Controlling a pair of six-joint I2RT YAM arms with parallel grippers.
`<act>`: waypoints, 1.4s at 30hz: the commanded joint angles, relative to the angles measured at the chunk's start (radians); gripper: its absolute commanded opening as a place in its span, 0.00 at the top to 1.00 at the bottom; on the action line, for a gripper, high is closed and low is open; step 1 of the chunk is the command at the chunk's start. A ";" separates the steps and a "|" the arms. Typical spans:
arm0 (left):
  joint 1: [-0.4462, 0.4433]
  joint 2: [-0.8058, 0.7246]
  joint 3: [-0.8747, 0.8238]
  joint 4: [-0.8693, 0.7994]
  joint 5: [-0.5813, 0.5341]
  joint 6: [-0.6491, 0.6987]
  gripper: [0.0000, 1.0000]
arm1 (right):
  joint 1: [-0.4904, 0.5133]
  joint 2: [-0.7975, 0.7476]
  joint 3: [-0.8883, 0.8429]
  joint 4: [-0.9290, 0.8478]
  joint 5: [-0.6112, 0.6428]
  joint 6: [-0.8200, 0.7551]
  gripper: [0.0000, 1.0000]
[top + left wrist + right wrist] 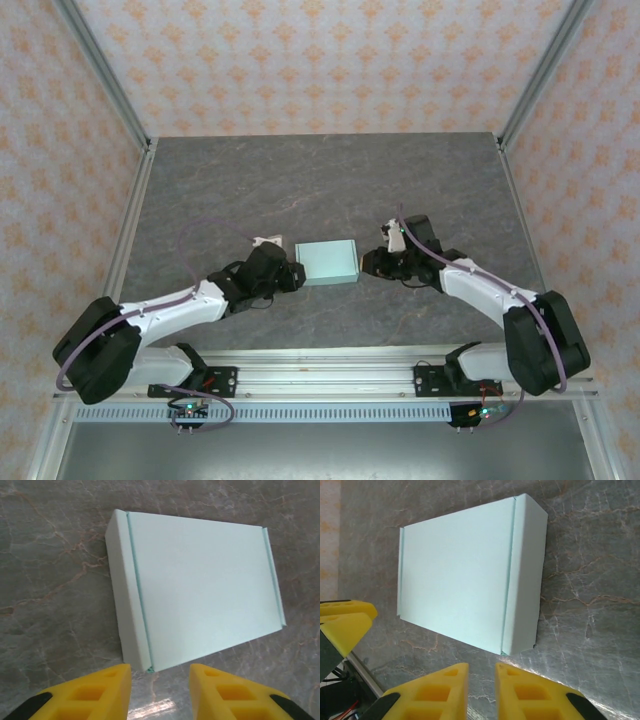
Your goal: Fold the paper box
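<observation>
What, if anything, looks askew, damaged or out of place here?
Nothing stands out. The paper box lies closed and flat on the table, its edges straight, with no tear or dent visible. The left fingers and right fingers sit apart from it, holding nothing.

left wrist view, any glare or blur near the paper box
left wrist: the paper box is sharp, with a bright glare patch on the table just below its near corner, between the yellow fingers of the left claw; right wrist: box crisp, no glare on it; top external: even light, only soft shadows under the arms.
</observation>
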 commanded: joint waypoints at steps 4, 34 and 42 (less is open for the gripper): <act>-0.004 -0.017 0.042 -0.095 -0.102 0.060 0.61 | 0.009 0.000 0.051 -0.025 0.113 0.004 0.72; 0.309 0.495 0.421 -0.026 0.222 0.156 0.54 | 0.056 0.568 0.528 0.074 0.230 0.118 0.63; 0.372 0.636 0.654 -0.131 0.222 0.233 0.49 | 0.043 0.742 0.773 -0.002 0.304 0.125 0.62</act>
